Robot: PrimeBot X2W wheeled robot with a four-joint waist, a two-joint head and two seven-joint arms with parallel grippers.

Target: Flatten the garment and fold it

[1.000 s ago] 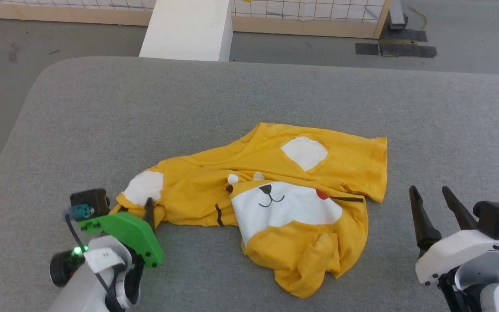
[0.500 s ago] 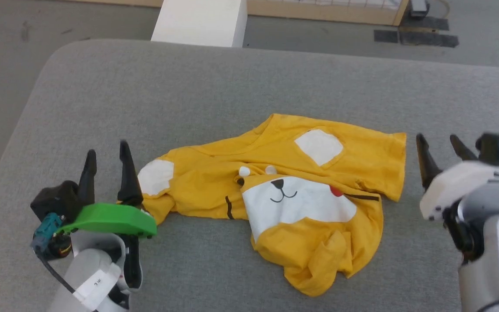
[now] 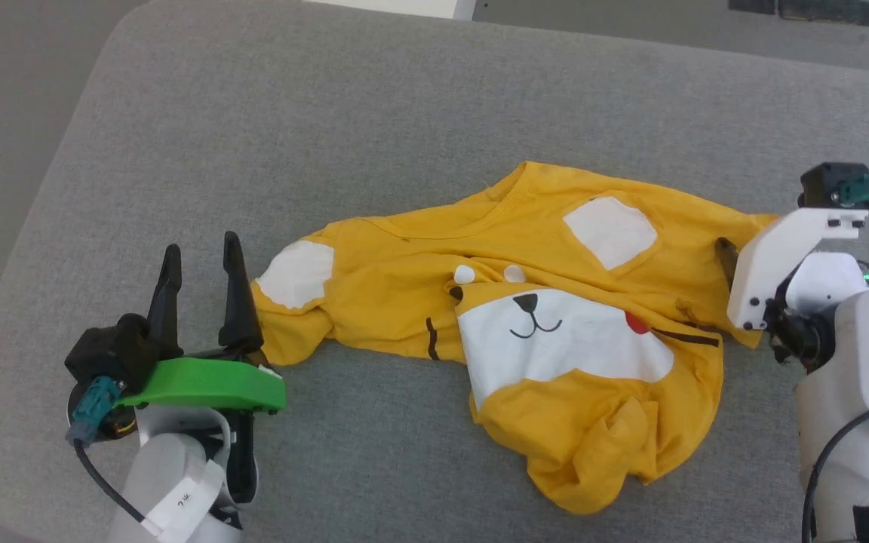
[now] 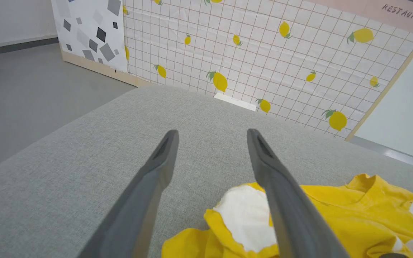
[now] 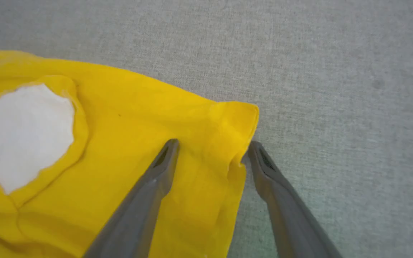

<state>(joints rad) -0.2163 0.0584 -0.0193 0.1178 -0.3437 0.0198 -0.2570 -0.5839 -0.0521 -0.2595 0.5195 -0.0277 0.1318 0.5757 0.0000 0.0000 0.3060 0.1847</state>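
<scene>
Well, nothing is flattened yet: the garment [image 3: 555, 317] lies crumpled on the grey table [image 3: 404, 98]. My right gripper [image 5: 213, 142] straddles one corner, jaws apart, perhaps touching cloth; my left gripper [image 3: 201, 243] stands spread beside its other end.

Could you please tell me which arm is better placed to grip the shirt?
Probably right: the right claw, open, straddles the shirt at a corner edge; the left claw, open, sits beside the sleeve.
</scene>
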